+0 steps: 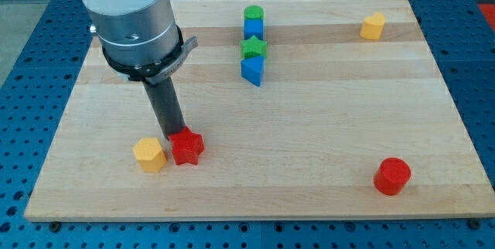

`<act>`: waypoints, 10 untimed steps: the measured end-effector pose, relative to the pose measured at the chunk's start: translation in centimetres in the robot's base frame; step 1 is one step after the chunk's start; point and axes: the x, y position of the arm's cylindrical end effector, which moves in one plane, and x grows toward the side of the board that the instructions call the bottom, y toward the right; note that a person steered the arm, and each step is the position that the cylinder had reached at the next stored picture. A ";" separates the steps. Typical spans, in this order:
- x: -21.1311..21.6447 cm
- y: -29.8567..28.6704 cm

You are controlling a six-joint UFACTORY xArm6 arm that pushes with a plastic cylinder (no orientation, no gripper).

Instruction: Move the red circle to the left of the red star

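A: Down at five o'clock on the pale wooden tabletop [309, 125] sits the red circle, a short plastic-looking cylinder block [392, 175], well apart from everything else.

B: And the red star-shaped block [186, 146]?

A: At about seven o'clock, with my tip [172, 134] touching or just beside its upper-left edge. A yellow hexagonal block [149, 155] lies just at the star's nine o'clock side, right where the circle should end up.

B: How will the circle handle?

A: I judge it light, rigid and not fragile. Its round wall may let it slip sideways off a push, so contact should be centred on its three o'clock face, driving toward nine.

B: Is there a hand, wide or narrow?

A: No hand at all; only the dark rod, so nothing is held.

B: Other blocks?

A: At twelve o'clock, a column: green cylinder [253, 13], blue cube [254, 28], green star [253, 47], blue triangular block [252, 69]. At two o'clock, a second yellow block [373, 26].

B: Any writing or brands?

A: None that I can read.
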 end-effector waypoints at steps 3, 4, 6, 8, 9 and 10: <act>0.8 0.1; -0.7 0.6; -2.9 10.5; 8.8 21.7; 9.0 26.9; 8.4 32.7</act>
